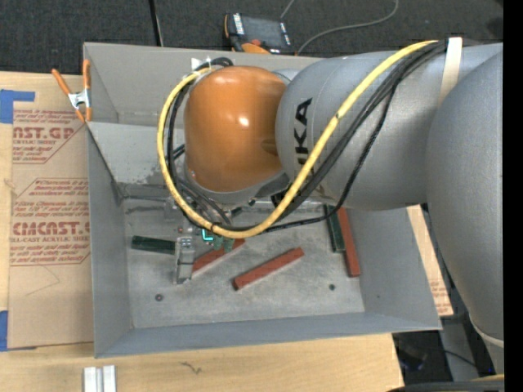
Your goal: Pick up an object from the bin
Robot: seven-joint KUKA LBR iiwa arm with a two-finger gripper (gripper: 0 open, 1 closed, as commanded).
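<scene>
My gripper (184,266) reaches down under the orange cover to the bin floor at the left of middle. A red-brown flat stick (216,256) lies tilted right beside it, its left end against the gripper. A dark green stick (154,242) lies flat just to the gripper's left. A second red-brown stick (268,269) lies slanted on the floor a little to the right, apart from the gripper.
At the bin's right side, a red stick (351,250) and a dark green stick (334,230) lie side by side, partly under the arm. The arm and its orange cover hide the back half of the bin.
</scene>
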